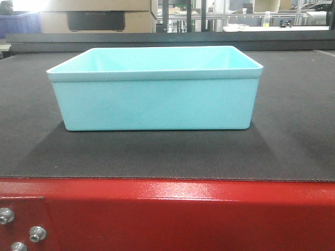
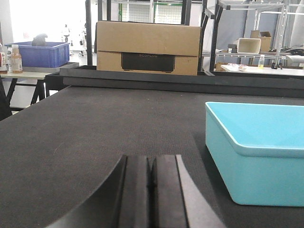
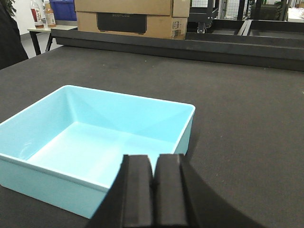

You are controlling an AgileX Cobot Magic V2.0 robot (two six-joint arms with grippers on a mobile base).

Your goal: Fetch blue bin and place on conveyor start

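Observation:
The pale aqua blue bin (image 1: 155, 89) stands upright and empty on the conveyor start, a dark-grey textured belt (image 1: 293, 130) edged by a glossy red frame (image 1: 183, 214). In the left wrist view the bin (image 2: 259, 147) is at the right, and my left gripper (image 2: 150, 164) points at bare belt to its left, shut with nothing between its fingers. In the right wrist view the bin (image 3: 95, 142) lies just ahead and left, and my right gripper (image 3: 153, 164) points toward its near right corner, shut and empty. Neither gripper touches the bin.
A raised dark rail (image 2: 190, 78) bounds the belt's far side. Behind it stand a cardboard box (image 2: 148, 47), a dark blue crate (image 2: 42, 53) on a side table with bottles (image 2: 16, 58), and metal shelving (image 2: 266, 33). Silver bolts (image 1: 36, 234) dot the red frame.

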